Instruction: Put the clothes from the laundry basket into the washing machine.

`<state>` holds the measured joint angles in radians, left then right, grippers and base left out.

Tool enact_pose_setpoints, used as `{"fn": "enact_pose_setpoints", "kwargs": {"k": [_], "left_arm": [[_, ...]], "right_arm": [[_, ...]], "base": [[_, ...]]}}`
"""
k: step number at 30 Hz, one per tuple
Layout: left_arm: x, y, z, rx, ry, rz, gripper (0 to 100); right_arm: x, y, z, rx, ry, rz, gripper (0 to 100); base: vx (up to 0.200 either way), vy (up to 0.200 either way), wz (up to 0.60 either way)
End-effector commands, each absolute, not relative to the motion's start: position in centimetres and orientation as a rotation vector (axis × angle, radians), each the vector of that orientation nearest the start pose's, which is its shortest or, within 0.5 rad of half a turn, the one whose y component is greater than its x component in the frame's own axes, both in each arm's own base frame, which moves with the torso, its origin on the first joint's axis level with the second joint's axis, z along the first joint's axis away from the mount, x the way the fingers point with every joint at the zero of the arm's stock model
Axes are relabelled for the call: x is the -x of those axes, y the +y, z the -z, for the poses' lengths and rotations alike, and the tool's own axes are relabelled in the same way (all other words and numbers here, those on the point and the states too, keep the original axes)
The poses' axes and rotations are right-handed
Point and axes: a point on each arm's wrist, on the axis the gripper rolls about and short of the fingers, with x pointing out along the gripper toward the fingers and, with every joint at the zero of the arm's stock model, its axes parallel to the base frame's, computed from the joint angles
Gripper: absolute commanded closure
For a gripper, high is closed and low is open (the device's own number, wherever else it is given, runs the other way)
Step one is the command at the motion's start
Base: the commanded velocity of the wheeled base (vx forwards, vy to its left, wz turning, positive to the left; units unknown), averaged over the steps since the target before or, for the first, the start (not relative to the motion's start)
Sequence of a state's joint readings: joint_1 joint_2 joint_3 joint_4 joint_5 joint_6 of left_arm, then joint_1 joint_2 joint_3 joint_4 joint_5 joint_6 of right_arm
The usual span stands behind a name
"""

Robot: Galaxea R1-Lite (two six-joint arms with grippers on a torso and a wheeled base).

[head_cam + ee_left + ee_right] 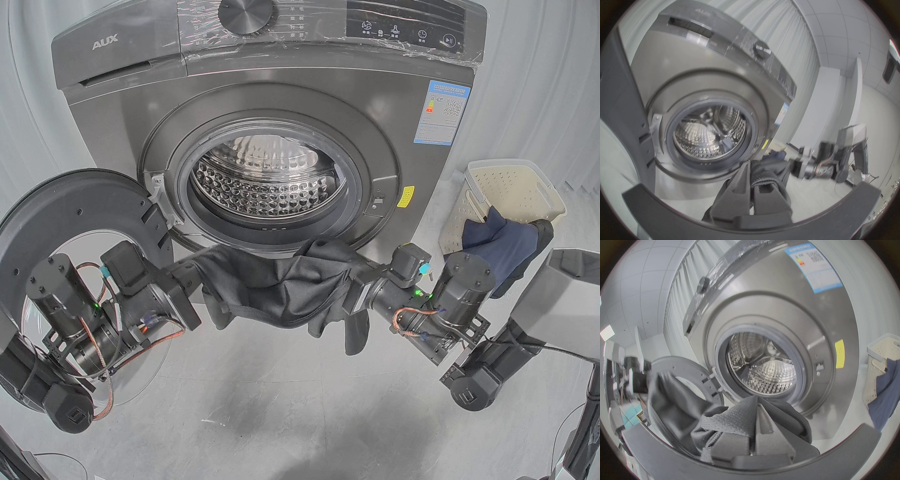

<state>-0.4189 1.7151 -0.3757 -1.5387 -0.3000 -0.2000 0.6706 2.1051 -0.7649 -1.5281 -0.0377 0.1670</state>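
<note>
Dark garment hangs stretched between left pincer and right pincer, each pinching an end.

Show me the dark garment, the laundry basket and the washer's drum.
dark garment (275,287), head view, its sagging middle.
laundry basket (512,187), head view, its perforated inner wall.
drum (262,195), head view, its perforated steel wall.

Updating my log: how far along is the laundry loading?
Done: door open, but no clothes in the drum. In hand: left gripper and right gripper hold a dark garment stretched before it. Left: push it in, then the blue garment draped over the basket.
</note>
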Motion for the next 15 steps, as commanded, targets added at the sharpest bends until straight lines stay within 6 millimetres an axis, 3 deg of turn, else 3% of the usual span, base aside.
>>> {"fn": "enact_pose_setpoints", "kwargs": {"k": [1,5,11,12,15], "left_arm": [[-24.1,-10.9,-12.6,0.17,0.017,0.701,100],[-24.1,-11.1,-10.2,0.126,0.109,0.705,100],[-24.3,-11.2,-8.7,0.079,0.154,0.714,100],[-24.3,-11.2,-8.7,0.079,0.154,0.717,0],[-24.2,-11.2,-8.7,0.081,0.155,0.719,0]], "right_arm": [[-27.5,22.1,-16.1,-0.269,-0.22,-0.651,100],[-27.2,21.9,-17.0,-0.279,-0.241,-0.653,100],[-26.7,22.0,-16.9,-0.28,-0.233,-0.664,100],[-26.6,22.0,-16.9,-0.28,-0.233,-0.669,100],[-26.7,22.1,-16.9,-0.281,-0.231,-0.667,100]], "base": [[0.0,0.0,0.0],[0.0,0.0,0.0],[0.0,0.0,0.0],[0.0,0.0,0.0],[0.0,0.0,0.0]]}}
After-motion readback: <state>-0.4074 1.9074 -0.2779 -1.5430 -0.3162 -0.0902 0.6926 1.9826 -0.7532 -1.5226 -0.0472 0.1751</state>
